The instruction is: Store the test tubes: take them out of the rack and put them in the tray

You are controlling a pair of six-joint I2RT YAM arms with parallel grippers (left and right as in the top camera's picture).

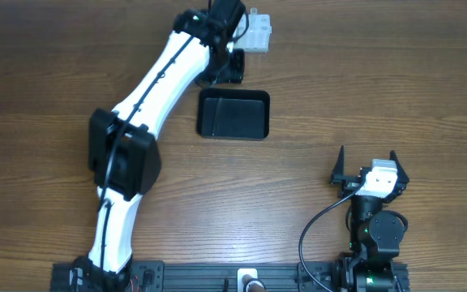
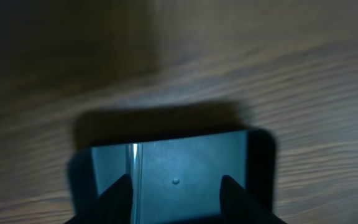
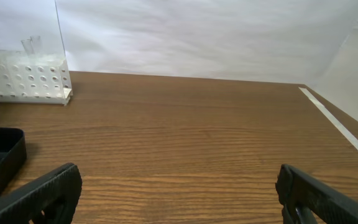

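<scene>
I have two pincers and both are empty. My left pincer [image 2: 176,186] hangs over the one black tray [image 1: 254,122], its two fingers [image 2: 120,196] spread apart with nothing between them. From the left wrist I look straight down into that tray and count a single test tube [image 2: 134,171] lying flat on its floor, close to one side wall and running parallel to it. From above, my left arm stretches across the wooden table [image 1: 379,81] to the far end, and its wrist sits between the tray and the one white rack [image 1: 258,32], which stands just beyond the tray's far edge. My right pincer [image 3: 179,205] is low at my own side of the table, well away from both, with its two fingers [image 3: 42,193] opened wide onto bare wood. From there the rack shows at the far side, its face full of small holes; I can make out two clear tube tops [image 3: 31,43] standing above it, though I cannot tell if it holds more.
</scene>
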